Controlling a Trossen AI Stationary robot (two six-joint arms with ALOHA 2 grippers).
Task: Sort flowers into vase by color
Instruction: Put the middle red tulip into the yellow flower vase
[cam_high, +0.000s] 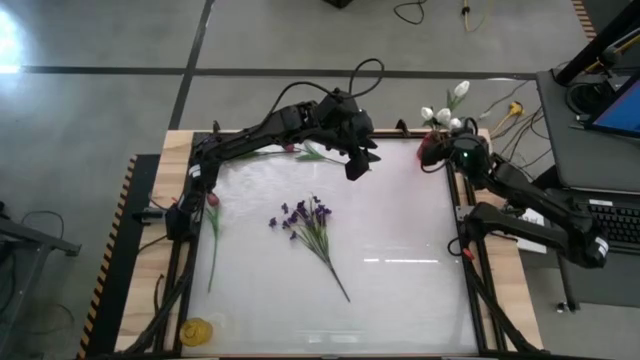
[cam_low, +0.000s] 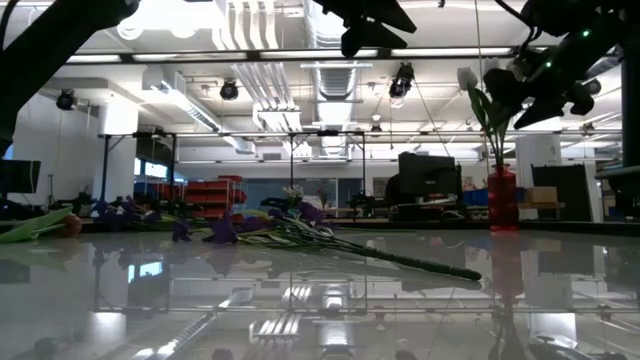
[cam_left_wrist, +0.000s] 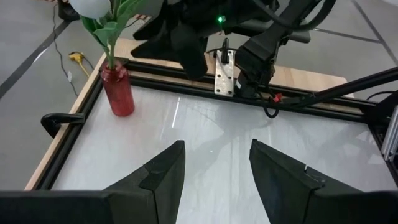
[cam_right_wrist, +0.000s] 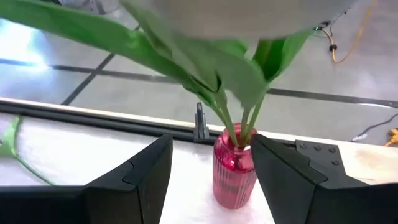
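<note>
A red ribbed vase (cam_right_wrist: 234, 167) is kept at the far right corner of the white counter (cam_high: 400, 290), against the dark frame, and white tulips (cam_high: 447, 108) are already gathered in it, their green leaves fanning above the neck; the white group is judged to be sorted. The right pincer (cam_right_wrist: 211, 171) is held just before the vase, its jaws parted on either side of the glass with nothing gripped, a stance read as release or steadying of the stems. The left pincer (cam_left_wrist: 214, 177) is poised above the far middle of the counter, jaws parted and empty, turned toward the vase corner, probably kept clear while the right arm works there. A purple spray (cam_high: 311, 225) is laid at the counter's centre, stem running toward the near right, within reach of either arm. A pink-red bud (cam_high: 212, 200) lies along the left edge, stem pointing near. Another stem with leaves (cam_high: 310, 153) rests at the far edge beneath the left arm. No vase for the purple or pink flowers can be made out.
</note>
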